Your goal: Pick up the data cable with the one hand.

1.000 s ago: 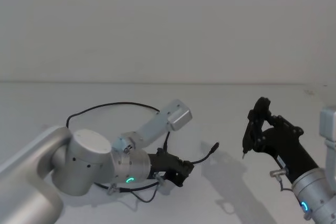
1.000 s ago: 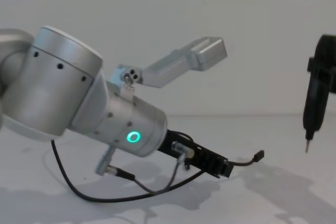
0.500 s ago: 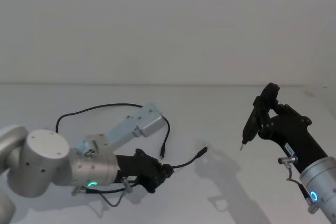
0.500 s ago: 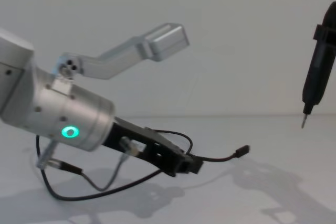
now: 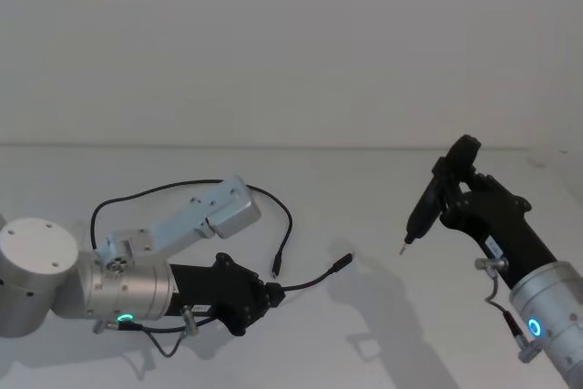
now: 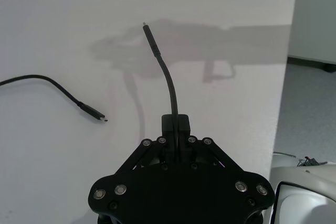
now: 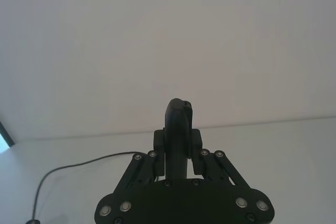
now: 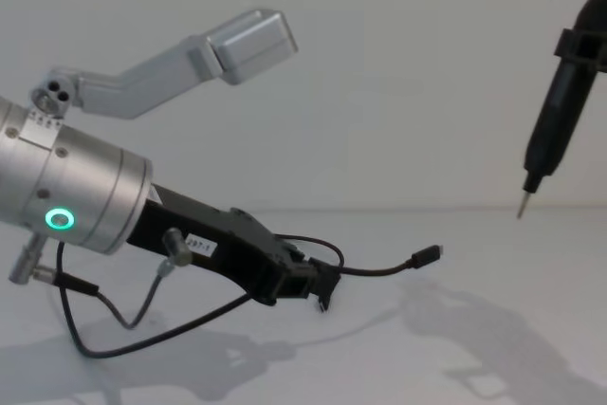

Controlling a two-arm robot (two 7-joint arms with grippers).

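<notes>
Brightness: bright and even over the white wall (image 5: 291, 43) and table (image 5: 383, 189).
Shadows: soft grey patches on the table, at 7 o'clock below the left gripper (image 8: 318, 284) and data cable (image 8: 379, 270) in the chest view, at 12 o'clock in the left wrist view.
Glow: green ring light (image 8: 60, 219) at 9 o'clock.

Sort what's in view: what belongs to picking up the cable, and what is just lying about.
Belongs to the job:
data cable, gripped near one end
left gripper, shut on it

Not part of it:
pen-like tool, held in the right gripper
table
</notes>
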